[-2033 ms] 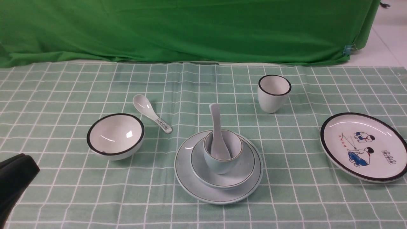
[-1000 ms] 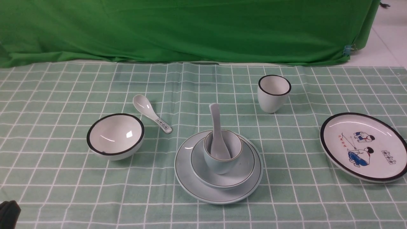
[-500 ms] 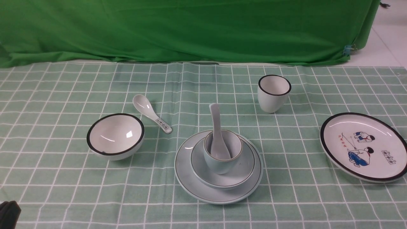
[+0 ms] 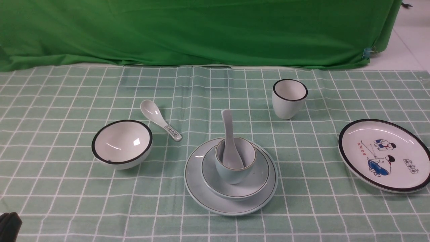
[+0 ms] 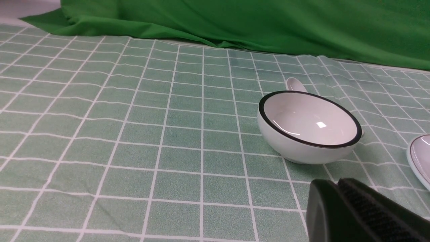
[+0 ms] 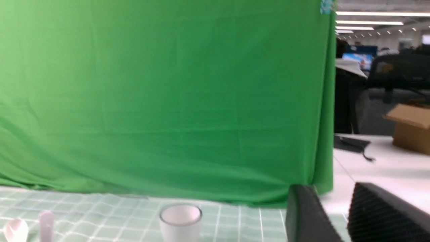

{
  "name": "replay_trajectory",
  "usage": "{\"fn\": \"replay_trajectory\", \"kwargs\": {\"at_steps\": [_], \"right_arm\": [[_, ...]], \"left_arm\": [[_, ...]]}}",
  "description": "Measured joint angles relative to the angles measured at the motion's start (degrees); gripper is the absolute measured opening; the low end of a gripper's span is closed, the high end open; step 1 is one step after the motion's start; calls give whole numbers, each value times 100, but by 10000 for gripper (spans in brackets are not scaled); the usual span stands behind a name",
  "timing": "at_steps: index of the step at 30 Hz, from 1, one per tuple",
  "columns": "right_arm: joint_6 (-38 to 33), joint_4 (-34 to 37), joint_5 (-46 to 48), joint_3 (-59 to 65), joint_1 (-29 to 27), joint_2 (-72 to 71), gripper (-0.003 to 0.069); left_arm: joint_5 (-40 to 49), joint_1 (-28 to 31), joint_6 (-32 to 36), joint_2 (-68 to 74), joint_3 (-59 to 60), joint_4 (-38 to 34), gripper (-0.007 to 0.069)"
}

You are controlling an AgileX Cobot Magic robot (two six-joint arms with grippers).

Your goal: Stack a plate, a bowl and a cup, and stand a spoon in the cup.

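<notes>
Spoon [image 4: 228,141] stands in cup [image 4: 235,161], cup in bowl [image 4: 235,174], bowl on plate [image 4: 231,178], at bench [image 4: 67,188] centre-front: stack looks finished. Since two seconds ago, left pincer [image 5: 339,201] has pulled back to 7 o'clock, well apart. It seems nearly closed, empty. Right pincer [image 6: 332,208]: slightly parted, holding nothing.

My left hand [image 5: 339,198] is matte black: two thick fingers with rounded tips, one smooth, the other faced with a finely ribbed pad [image 5: 366,210], at the lower right of its wrist view. In the front view only a dark rounded bit of it shows at the lower left corner. My right hand [image 6: 334,208] is also black, one finger smooth, one with a ribbed pad [image 6: 379,208].
</notes>
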Motion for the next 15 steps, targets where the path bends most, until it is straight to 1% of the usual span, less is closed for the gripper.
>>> {"fn": "replay_trajectory", "kwargs": {"at_steps": [1, 3, 8, 10, 13, 15], "right_arm": [[178, -136, 0, 76, 0, 0, 241], [309, -226, 0, 196, 0, 0, 241], [323, -305, 58, 565, 0, 8, 241], [265, -349, 134, 837, 0, 10, 241], [15, -368, 238, 1563, 0, 15, 241], [-47, -397, 536, 1744, -25, 15, 241]], "left_arm": [[0, 0, 0, 0, 0, 0, 13], [0, 0, 0, 0, 0, 0, 13], [0, 0, 0, 0, 0, 0, 13], [0, 0, 0, 0, 0, 0, 13], [0, 0, 0, 0, 0, 0, 13], [2, 0, 0, 0, 0, 0, 13]]}}
